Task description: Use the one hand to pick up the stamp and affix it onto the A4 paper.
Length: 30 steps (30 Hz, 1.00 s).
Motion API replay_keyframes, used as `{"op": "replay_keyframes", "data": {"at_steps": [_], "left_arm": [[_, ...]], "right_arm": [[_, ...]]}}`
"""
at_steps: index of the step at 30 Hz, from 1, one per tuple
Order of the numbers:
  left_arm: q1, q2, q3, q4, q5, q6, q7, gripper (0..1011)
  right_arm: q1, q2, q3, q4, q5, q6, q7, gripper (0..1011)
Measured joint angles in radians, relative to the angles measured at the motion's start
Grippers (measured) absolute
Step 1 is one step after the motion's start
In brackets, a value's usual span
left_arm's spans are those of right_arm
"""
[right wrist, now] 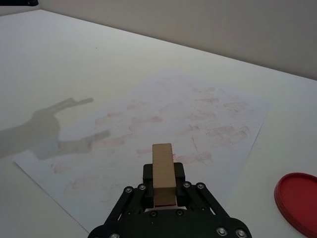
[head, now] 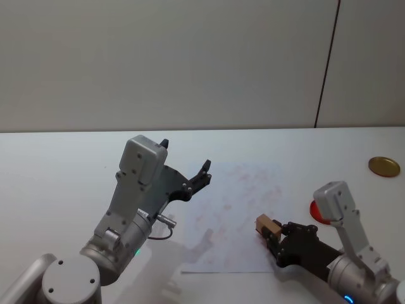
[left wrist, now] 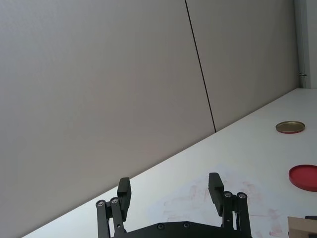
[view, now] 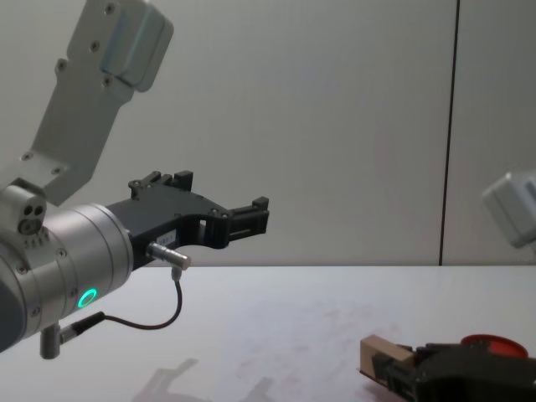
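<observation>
My right gripper (head: 272,233), the black angular hand, is shut on the stamp (head: 262,222), a small pale wooden block sticking out ahead of its jaws. In the right wrist view the stamp (right wrist: 162,168) points over the A4 paper (right wrist: 198,119), a white sheet with faint pink smudges. It hangs low over the paper's (head: 231,215) near right part; whether it touches is unclear. From the chest, the stamp (view: 377,355) juts from the right gripper (view: 400,368). My left gripper (head: 185,157) hovers open and raised left of the sheet, also seen as left gripper (left wrist: 169,191) and left gripper (view: 251,213).
A flat round red ink pad (head: 317,209) lies right of the paper, close behind my right gripper, and shows as ink pad (right wrist: 299,198) from the wrist. A gold lid (head: 384,166) sits at the far right. A wall bounds the table's back edge.
</observation>
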Motion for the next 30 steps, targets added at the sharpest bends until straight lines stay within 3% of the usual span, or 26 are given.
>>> {"op": "replay_keyframes", "data": {"at_steps": [30], "left_arm": [[0.000,0.000,0.000,0.000,0.000,0.000,0.000,993]], "right_arm": [[0.024,-0.007,-0.004,0.049,-0.013,0.026,0.013,220]]}}
